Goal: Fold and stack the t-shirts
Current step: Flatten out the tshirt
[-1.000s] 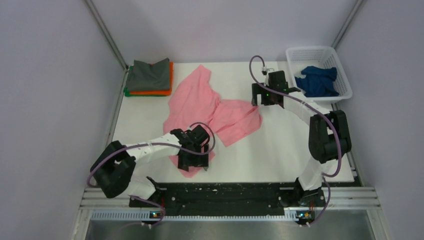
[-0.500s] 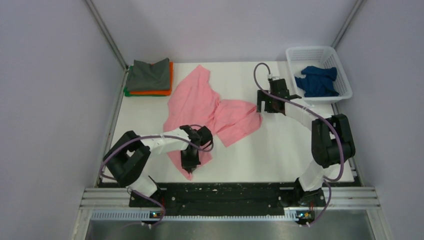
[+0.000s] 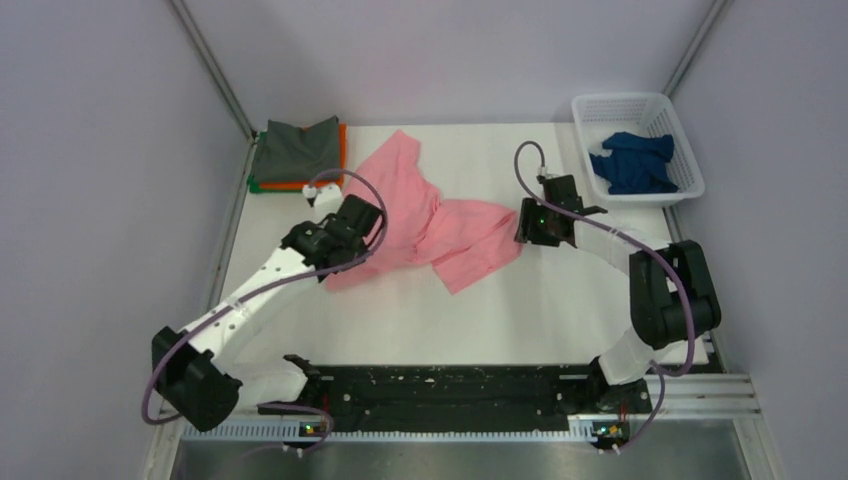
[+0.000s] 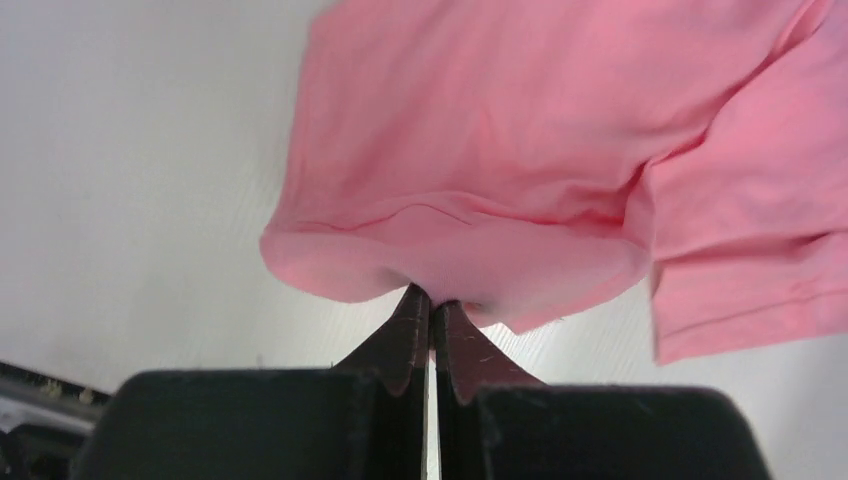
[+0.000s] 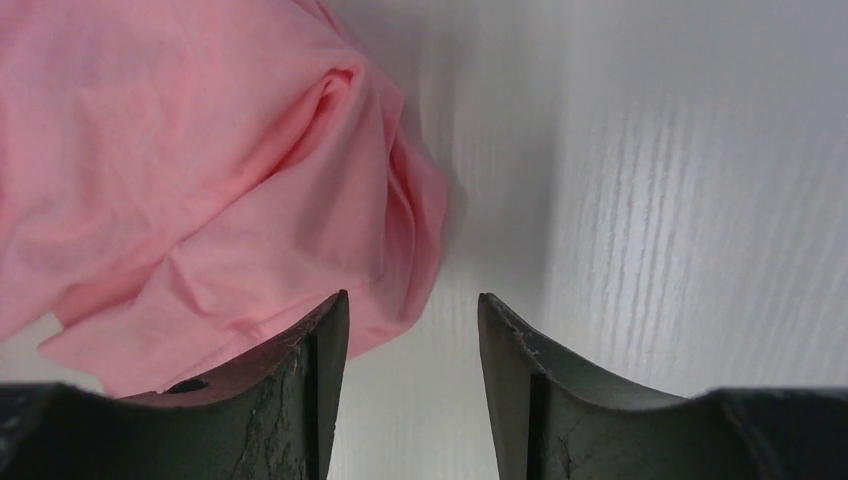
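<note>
Top cam: I see the pink t-shirt [image 3: 440, 215] rumpled mid-table [image 3: 560, 320], with the left gripper [image 3: 345, 232] over its left side and the right gripper [image 3: 533, 228] at its right edge. Far-left corner has a folded pile: dark grey t-shirt [image 3: 298, 148] on top, orange t-shirt [image 3: 341, 150] under it, green t-shirt [image 3: 255, 185] at the bottom. The navy t-shirt [image 3: 632, 165] is bunched in the white basket [image 3: 625, 100] at the far right. Left wrist cam: left gripper [image 4: 432, 300] is fully closed, fingertips pinching a rolled fold at the near edge of the pink t-shirt [image 4: 480, 130], which is raised off the table there. Right wrist cam: right gripper [image 5: 412, 305] is about half open and clamping nothing. One finger overlaps the pink t-shirt [image 5: 200, 180] edge, the other is over bare table [image 5: 650, 200].
</note>
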Motion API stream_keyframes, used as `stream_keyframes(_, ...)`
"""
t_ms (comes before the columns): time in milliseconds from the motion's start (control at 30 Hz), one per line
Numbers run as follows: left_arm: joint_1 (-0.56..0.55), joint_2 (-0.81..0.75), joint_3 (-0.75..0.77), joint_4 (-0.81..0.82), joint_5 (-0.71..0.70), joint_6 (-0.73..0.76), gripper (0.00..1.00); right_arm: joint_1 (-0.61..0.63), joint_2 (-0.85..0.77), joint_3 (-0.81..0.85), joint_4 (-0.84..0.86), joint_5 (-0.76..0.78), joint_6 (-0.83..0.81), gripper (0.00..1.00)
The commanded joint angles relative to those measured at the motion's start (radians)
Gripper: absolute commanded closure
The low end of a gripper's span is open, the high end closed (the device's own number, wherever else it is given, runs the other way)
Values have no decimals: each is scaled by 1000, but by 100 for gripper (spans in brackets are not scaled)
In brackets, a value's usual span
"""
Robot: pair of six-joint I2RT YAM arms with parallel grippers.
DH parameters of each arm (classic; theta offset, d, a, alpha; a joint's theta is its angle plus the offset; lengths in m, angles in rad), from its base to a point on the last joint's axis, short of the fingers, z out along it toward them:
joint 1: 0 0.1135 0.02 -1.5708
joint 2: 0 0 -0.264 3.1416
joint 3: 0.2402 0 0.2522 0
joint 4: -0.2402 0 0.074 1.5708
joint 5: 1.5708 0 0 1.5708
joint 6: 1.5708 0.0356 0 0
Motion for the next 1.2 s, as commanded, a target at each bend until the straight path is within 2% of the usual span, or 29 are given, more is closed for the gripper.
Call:
stream_keyframes(0,43,-141,23,183,-168,95,100,7,-27,-47,51,-125,12,50)
stream_keyframes(167,66,-221,91,215,-318,159,100,10,-58,-93,60,-75,6,49)
stream_keyframes(233,69,-248,92,260,-338,194,100,9,-40,-87,79,-67,9,49)
stream_keyframes(567,79,-267,119,339,-360,251,100,17,23,-20,116,-57,15,49)
stream_keyframes(833,80,-238,153,366,-359,276,100,119,-37,-52,62,-20,-58,49)
stream_keyframes(1000,82,-232,154,387,-358,296,100,138,25,-51,66,10,-13,49)
stream_keyframes(1067,85,-231,155,389,-362,301,100,165,55,-37,67,33,-10,50)
stream_keyframes(1167,89,-228,155,391,-365,302,100,213,90,-13,66,40,-18,59)
